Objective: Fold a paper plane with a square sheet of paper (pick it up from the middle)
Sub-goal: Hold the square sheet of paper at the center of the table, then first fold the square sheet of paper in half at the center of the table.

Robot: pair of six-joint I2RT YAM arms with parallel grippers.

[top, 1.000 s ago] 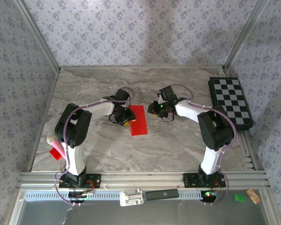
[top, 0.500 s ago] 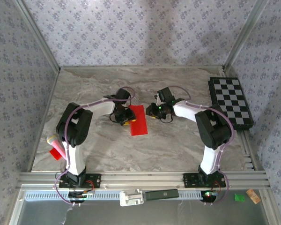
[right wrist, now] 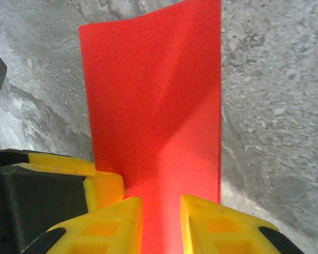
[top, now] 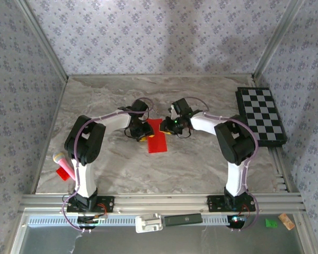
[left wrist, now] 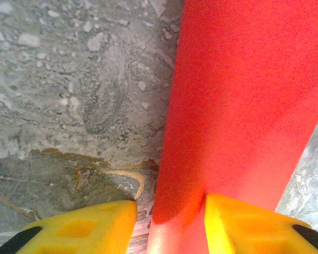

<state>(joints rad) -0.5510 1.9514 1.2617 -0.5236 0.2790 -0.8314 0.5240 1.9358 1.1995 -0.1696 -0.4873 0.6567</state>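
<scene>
The square sheet of paper (top: 158,139) lies on the marble table as a narrow folded red strip. My left gripper (top: 143,133) is down at its upper left edge and my right gripper (top: 168,127) at its upper right end. In the left wrist view the left gripper (left wrist: 169,214) is open: one yellow finger (left wrist: 252,225) rests on the paper (left wrist: 244,95), the other on bare table. In the right wrist view the right gripper (right wrist: 161,214) straddles the paper (right wrist: 153,95), its jaws a narrow gap apart with red showing between them.
A black-and-white chequered board (top: 262,116) lies at the table's right edge. A pink and yellow object (top: 61,161) and a small red scrap (top: 62,173) sit at the left edge. Patterned walls enclose the table on three sides.
My right gripper has moved left onto the paper's end and its jaws have narrowed. The left gripper and the paper have stayed put.
</scene>
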